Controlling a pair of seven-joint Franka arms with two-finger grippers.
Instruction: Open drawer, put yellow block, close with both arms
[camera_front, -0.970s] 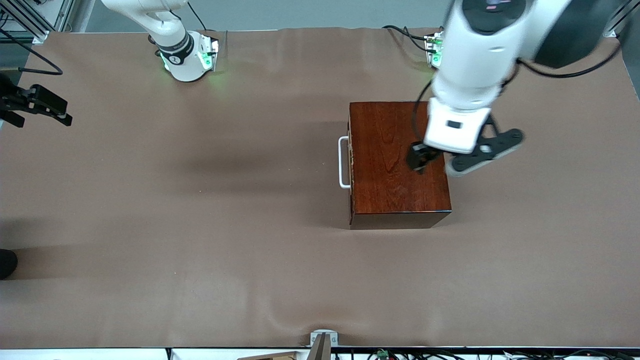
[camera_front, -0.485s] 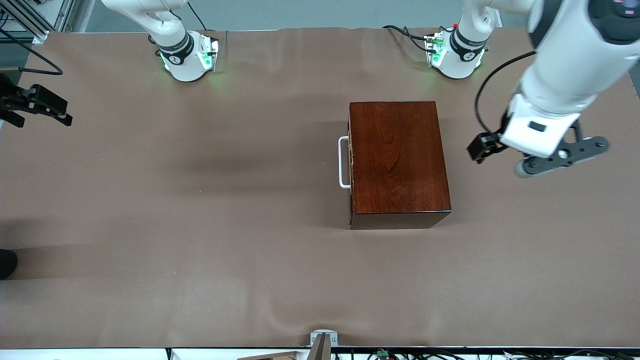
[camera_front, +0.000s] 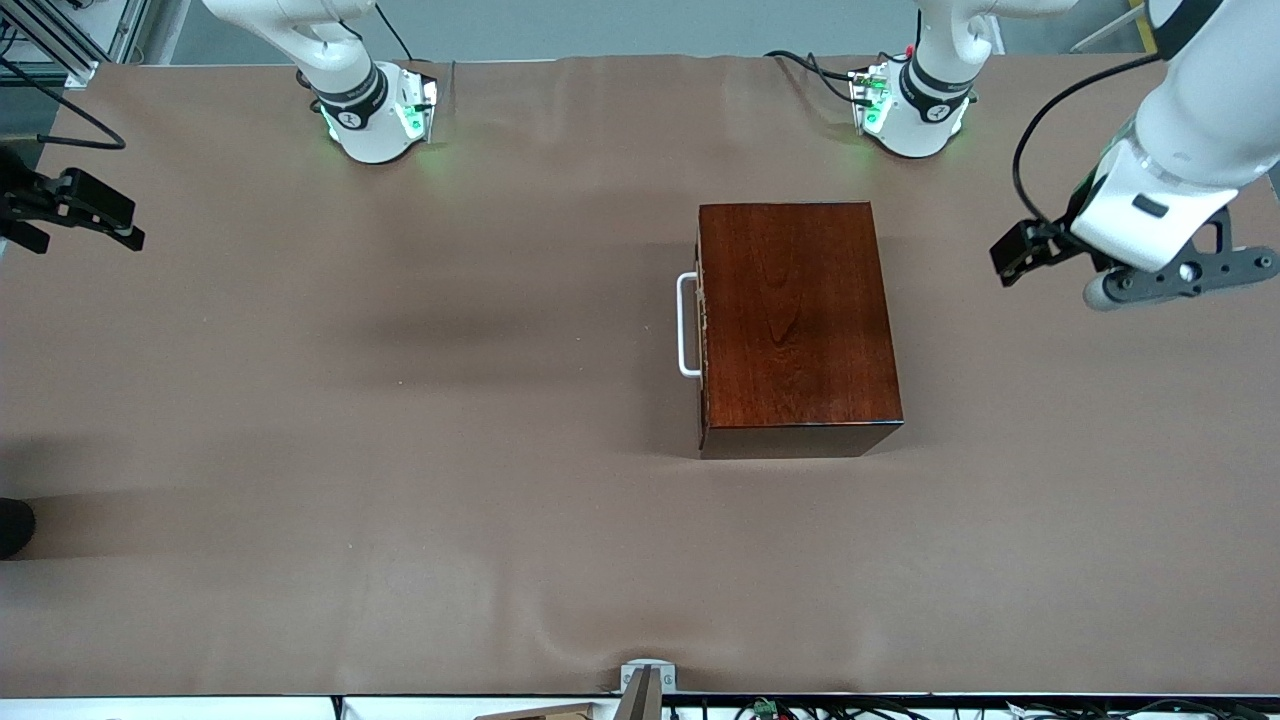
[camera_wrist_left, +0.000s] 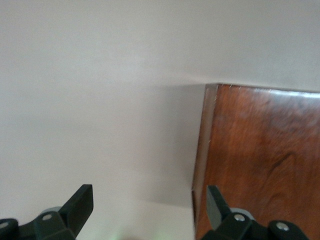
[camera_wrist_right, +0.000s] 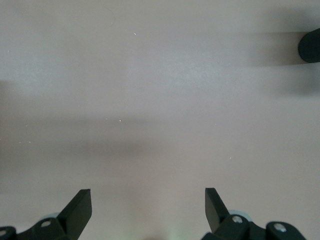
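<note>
The reddish-brown wooden box (camera_front: 795, 320) stands in the middle of the table, toward the left arm's end. Its drawer is pushed in, and the white bar handle (camera_front: 686, 325) sits close against the box's front, which faces the right arm's end. My left gripper (camera_front: 1020, 252) hangs open and holds nothing, over bare table beside the box's back; the left wrist view shows it (camera_wrist_left: 150, 202) beside a box corner (camera_wrist_left: 260, 160). My right gripper (camera_front: 75, 205) waits open over the right arm's end of the table, with only cloth under it (camera_wrist_right: 148, 202). The yellow block is out of view.
A dark round object (camera_front: 12, 525) lies at the table's edge at the right arm's end and also shows in the right wrist view (camera_wrist_right: 311, 45). A metal clamp (camera_front: 647, 680) sits on the edge nearest the front camera. Cables (camera_front: 810, 65) run by the left arm's base.
My left arm has swung off the top of the box and out toward the left arm's end of the table. The box, drawer and right arm have not moved.
</note>
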